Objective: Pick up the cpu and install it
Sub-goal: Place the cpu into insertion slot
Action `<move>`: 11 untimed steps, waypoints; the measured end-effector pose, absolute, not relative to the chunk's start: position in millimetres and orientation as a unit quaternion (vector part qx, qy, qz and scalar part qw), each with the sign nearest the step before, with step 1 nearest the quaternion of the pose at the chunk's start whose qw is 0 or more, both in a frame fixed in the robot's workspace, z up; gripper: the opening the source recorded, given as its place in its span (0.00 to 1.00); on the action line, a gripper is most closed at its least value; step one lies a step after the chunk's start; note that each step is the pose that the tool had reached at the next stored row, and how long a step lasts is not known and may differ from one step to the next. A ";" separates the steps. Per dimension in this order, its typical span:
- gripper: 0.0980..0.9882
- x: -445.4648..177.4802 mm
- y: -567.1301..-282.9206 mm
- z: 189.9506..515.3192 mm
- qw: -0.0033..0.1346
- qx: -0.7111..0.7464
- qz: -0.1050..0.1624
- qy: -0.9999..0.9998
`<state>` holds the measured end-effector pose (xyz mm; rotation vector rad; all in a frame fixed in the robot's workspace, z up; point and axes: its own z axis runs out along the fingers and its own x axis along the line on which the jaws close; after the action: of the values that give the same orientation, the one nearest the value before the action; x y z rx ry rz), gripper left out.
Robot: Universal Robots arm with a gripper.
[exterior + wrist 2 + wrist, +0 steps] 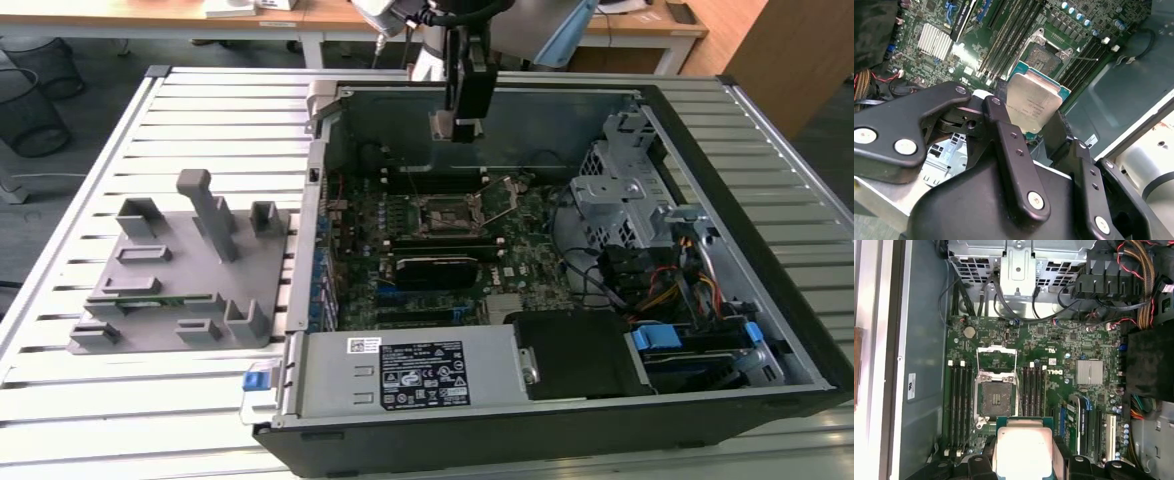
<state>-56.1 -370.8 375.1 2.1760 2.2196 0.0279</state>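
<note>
cpu (1035, 102) is clamped by two opposite edges in the gripper (1026, 114), held above the motherboard (1054, 345) inside the computer case (547, 125), near the open socket (996, 397). Judging by looks: light, stiff, thin, with a slick metal top and a fragile underside. Edge grip is the right hold.

The arm (470, 70) is hanging down at the far side, wrist vertical, its gripper (454, 128) pointing downward and clamping the cpu (1034, 102) between both fingers (1004, 130).
</note>
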 end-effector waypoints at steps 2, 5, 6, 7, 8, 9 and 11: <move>0.48 -56.1 -370.8 374.0 0.017 0.700 0.009 0.714; 0.48 -56.1 -370.8 372.5 0.017 0.700 0.009 0.714; 0.48 -56.1 -370.8 372.1 0.017 0.700 0.009 0.714; 0.48 -56.1 -370.8 371.9 0.017 0.700 0.009 0.714; 0.48 -56.0 -370.8 371.5 0.017 0.700 0.009 0.714; 0.48 -56.1 -370.8 371.3 0.017 0.700 0.009 0.714; 0.48 -56.1 -370.8 370.7 0.018 0.700 0.010 0.714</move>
<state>-56.1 -370.8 370.7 2.1743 2.2179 0.0302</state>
